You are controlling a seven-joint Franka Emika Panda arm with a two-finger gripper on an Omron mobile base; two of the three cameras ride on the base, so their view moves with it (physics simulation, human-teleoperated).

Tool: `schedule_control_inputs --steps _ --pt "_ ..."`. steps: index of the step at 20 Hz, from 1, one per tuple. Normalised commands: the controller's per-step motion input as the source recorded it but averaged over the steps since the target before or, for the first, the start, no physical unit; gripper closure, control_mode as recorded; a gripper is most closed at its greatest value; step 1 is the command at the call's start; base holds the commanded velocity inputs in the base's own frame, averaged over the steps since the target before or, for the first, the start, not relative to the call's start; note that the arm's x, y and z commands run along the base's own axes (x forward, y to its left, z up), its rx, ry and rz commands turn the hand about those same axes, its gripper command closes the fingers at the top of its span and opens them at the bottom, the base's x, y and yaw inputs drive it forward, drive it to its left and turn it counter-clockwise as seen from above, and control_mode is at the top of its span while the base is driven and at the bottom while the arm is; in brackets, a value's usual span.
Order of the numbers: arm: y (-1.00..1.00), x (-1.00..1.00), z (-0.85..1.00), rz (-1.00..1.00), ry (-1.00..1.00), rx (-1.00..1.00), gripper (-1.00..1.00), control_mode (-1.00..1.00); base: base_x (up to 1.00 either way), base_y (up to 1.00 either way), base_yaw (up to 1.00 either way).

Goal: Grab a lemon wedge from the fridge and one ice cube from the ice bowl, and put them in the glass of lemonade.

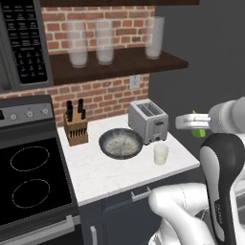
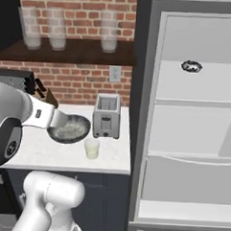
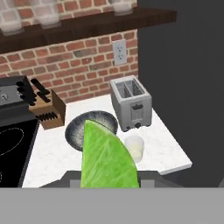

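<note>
The jaws clench the lemon wedge [image 3: 107, 157] at the hand view's bottom centre — steer it squarely over the glass of lemonade [image 3: 134, 148] on the counter [image 3: 52, 153], lower right of the ice bowl [image 3: 81, 129], before letting go.

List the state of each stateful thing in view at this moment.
Two-finger gripper: shut on the wedge.
Yellow-green lemon wedge: held, off the counter.
Tall grey fridge: door open.
Short clear glass of lemonade: upright, filled.
Wide dark grey ice bowl: upright on counter.
</note>
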Motion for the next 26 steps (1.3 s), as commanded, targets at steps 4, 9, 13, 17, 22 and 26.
schedule_control_inputs --steps 4,9,13,17,22,26 --pt "0.00 0.16 0.00 -0.02 0.11 0.00 1.00 -1.00 0.19 0.00 0.00" --pt "0.00 0.30 0.00 -0.11 0.35 0.00 1.00 -1.00 0.00 0.00 0.00" --pt "0.00 0.42 0.00 -0.17 0.48 0.00 1.00 -1.00 0.00 0.00 0.00" --pt "0.00 0.46 -0.42 -0.09 0.21 0.00 1.00 -1.00 0.00 0.00 0.00" --pt "-0.10 0.11 -1.00 -0.02 0.01 0.00 1.00 -1.00 0.00 0.00 0.00" --pt "-0.26 0.15 -0.98 0.00 -0.06 0.10 1.00 -1.00 0.00 0.00 0.00"
